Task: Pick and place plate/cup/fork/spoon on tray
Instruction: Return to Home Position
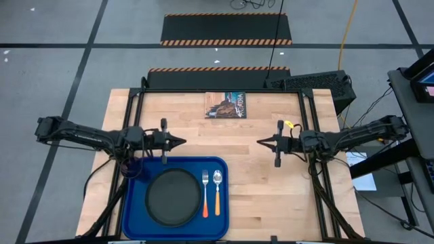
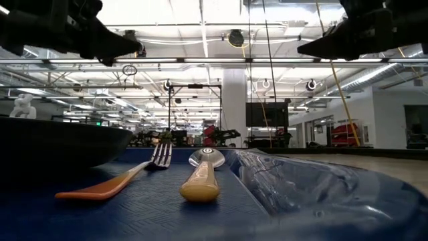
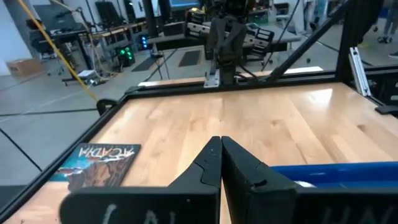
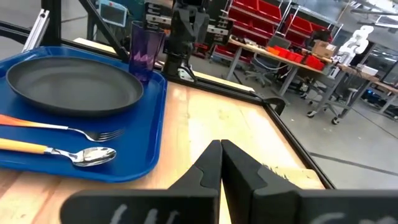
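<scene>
The blue tray (image 1: 135, 210) lies at the table's near left. On it rest the black plate (image 1: 173, 196), the purple cup (image 1: 133, 167) upright at the tray's far left corner, the fork (image 1: 205, 196) and the spoon (image 1: 217, 193) side by side, right of the plate. They also show in the right wrist view: plate (image 4: 71, 84), cup (image 4: 145, 51), fork (image 4: 68, 129), spoon (image 4: 68, 152). My left gripper (image 1: 182, 141) is shut and empty above the table, just beyond the tray's far edge. My right gripper (image 1: 260, 142) is shut and empty at the middle right.
A booklet (image 1: 226, 105) with a picture cover lies at the table's far edge, also in the left wrist view (image 3: 99, 163). Bare wood lies between the two grippers and right of the tray. A black frame runs round the table.
</scene>
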You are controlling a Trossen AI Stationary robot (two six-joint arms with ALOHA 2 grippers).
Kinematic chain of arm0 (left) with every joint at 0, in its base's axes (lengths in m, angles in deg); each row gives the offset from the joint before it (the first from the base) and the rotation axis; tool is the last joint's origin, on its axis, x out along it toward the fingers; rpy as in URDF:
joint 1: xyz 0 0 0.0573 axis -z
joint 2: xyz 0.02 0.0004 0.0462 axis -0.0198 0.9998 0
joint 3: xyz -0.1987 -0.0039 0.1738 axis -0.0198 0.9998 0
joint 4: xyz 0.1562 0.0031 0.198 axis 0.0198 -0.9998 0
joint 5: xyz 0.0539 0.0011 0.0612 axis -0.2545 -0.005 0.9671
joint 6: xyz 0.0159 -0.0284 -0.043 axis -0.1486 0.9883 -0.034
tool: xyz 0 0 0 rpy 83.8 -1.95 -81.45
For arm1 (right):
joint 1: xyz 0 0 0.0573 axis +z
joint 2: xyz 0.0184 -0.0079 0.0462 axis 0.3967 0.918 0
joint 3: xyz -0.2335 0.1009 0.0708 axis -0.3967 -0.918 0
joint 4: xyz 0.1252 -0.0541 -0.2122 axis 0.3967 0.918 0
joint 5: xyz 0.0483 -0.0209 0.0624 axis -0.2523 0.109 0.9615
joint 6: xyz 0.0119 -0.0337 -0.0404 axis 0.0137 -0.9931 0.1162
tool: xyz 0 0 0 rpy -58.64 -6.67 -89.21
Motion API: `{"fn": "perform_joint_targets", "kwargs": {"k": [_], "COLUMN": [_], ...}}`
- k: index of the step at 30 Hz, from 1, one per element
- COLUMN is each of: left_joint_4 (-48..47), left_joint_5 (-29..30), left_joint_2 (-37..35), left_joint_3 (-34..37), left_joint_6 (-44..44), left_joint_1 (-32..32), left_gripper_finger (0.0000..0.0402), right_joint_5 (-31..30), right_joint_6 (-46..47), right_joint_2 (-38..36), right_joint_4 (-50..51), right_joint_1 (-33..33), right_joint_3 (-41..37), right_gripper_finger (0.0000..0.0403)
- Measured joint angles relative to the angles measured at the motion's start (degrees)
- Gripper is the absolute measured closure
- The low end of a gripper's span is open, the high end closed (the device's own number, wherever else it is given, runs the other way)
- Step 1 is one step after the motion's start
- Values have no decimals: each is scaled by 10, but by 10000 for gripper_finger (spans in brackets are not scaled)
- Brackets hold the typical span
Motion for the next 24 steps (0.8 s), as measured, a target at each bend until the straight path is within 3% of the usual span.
{"fn": "perform_joint_targets", "kwargs": {"k": [9,24], "left_joint_4": [80,80], "left_joint_5": [10,7], "left_joint_2": [0,0], "left_joint_3": [62,68], "left_joint_6": [12,14], "left_joint_1": [0,0], "left_gripper_finger": [398,398], "right_joint_5": [13,75], "right_joint_6": [15,31], "right_joint_2": [0,-39], "right_joint_4": [-30,-30], "right_joint_1": [0,-14], "right_joint_3": [-34,-85], "right_gripper_finger": [403,403]}}
